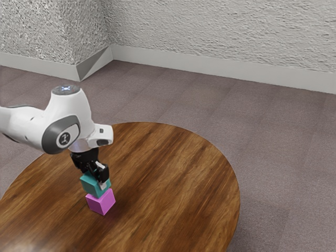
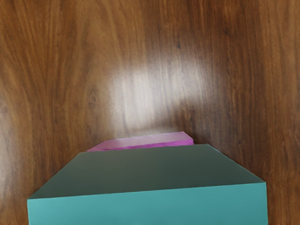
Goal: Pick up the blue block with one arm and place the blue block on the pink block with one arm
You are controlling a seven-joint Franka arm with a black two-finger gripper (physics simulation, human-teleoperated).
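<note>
The blue block [image 1: 94,185], teal in colour, is held just above the pink block [image 1: 101,201] on the round wooden table [image 1: 173,178]. My gripper [image 1: 94,176] reaches down over it, black fingers on two sides of the teal block. In the wrist view the blue block [image 2: 150,187] looms large just under the hand, and a thin strip of the pink block [image 2: 140,141] peeks out beyond it.
Bare wooden tabletop surrounds the blocks, with its curved edge [image 1: 233,178] toward the exterior view's right. A purple-grey floor and white textured walls lie beyond.
</note>
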